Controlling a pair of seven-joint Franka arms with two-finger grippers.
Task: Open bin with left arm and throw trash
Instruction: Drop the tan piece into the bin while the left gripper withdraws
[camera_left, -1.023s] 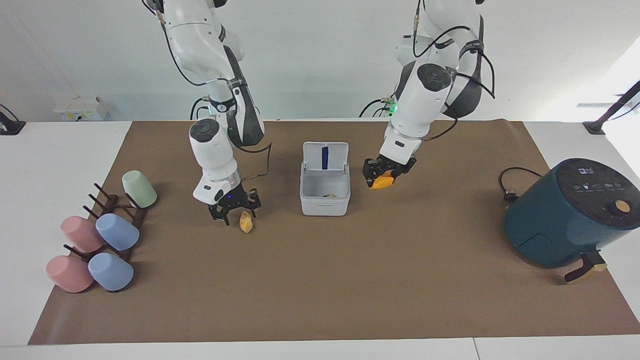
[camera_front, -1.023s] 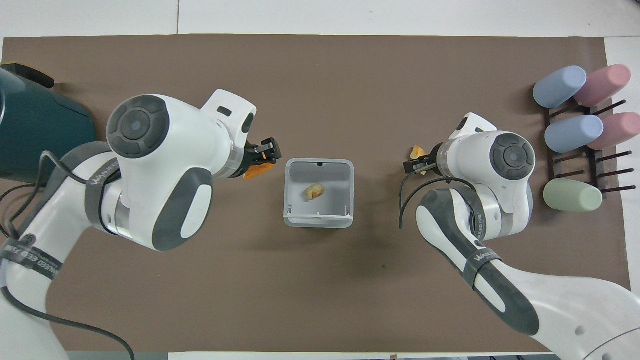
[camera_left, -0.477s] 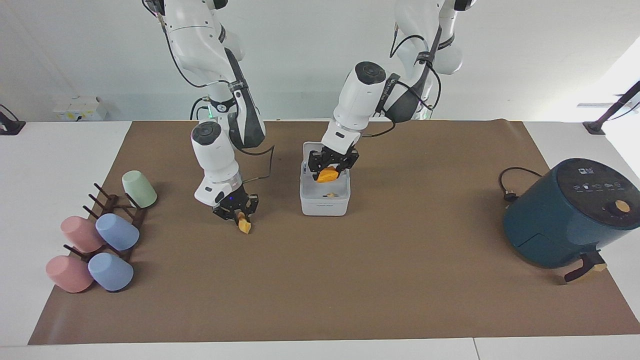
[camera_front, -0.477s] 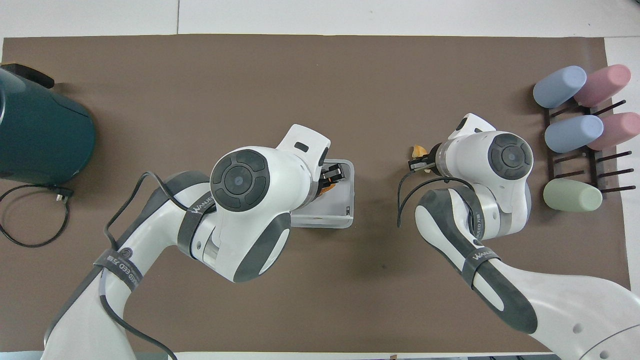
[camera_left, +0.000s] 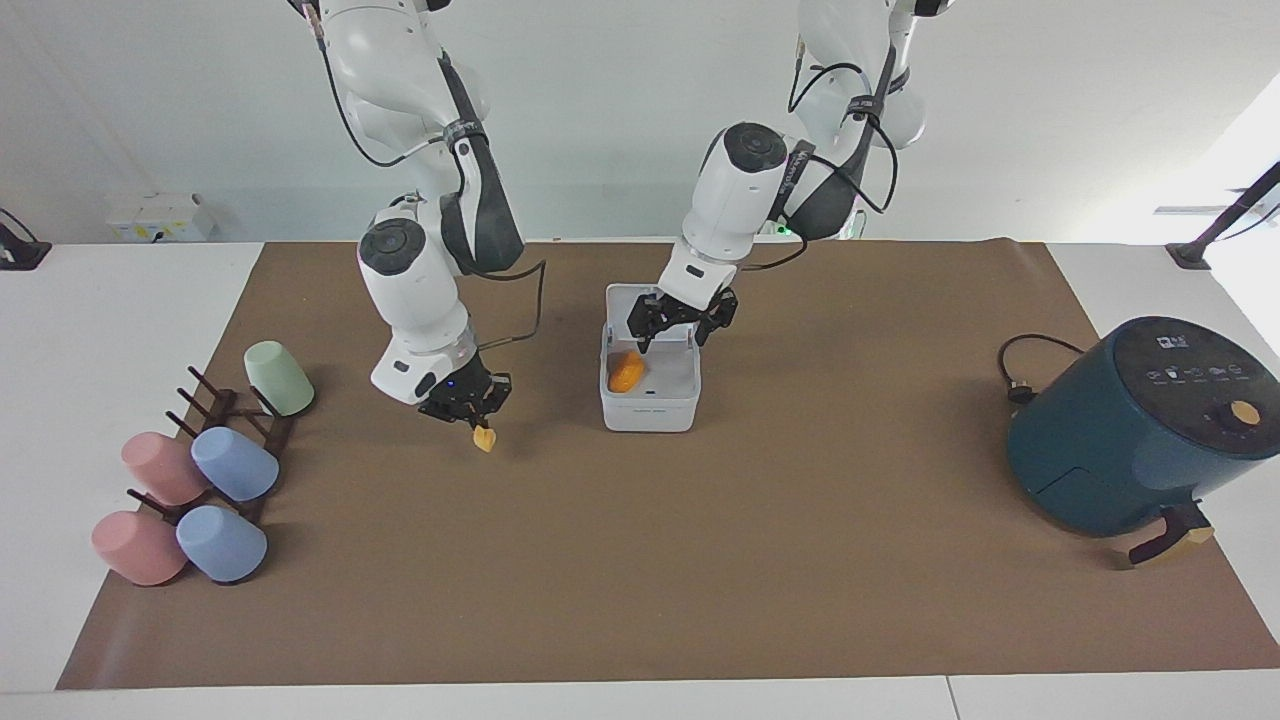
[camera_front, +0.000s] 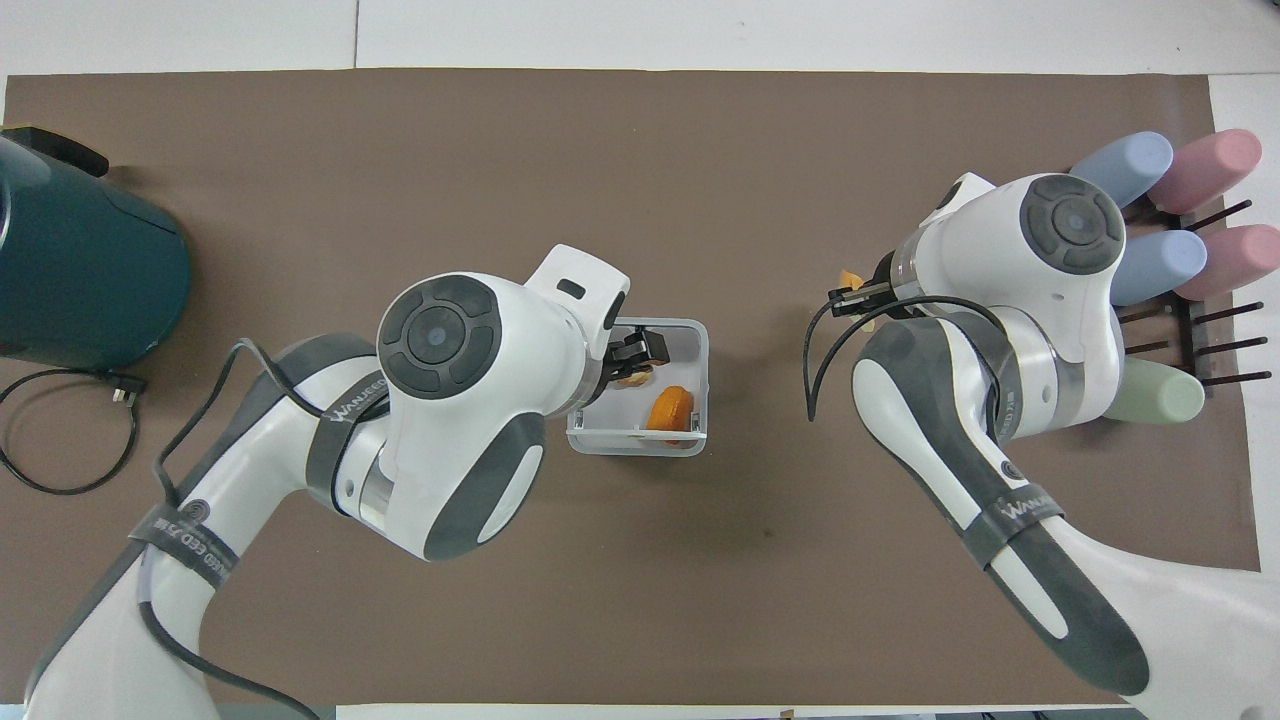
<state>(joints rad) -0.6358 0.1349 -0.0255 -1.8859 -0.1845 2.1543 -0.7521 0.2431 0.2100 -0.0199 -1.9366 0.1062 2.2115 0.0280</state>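
Note:
The white bin stands mid-table with its lid hinged up toward the robots. An orange wedge lies inside it and also shows in the overhead view, beside a pale lump partly hidden by the arm. My left gripper hangs open and empty over the bin. My right gripper is shut on a pale yellow scrap and holds it a little above the mat, toward the right arm's end from the bin. In the overhead view the scrap shows on both sides of the right gripper's fingers.
A dark teal air fryer with its cable stands at the left arm's end of the table. A rack of pastel cups stands at the right arm's end. A brown mat covers the table.
My left gripper carried the orange wedge over the bin, opened and let it drop inside. My right gripper shut on the yellow scrap and raised it off the mat.

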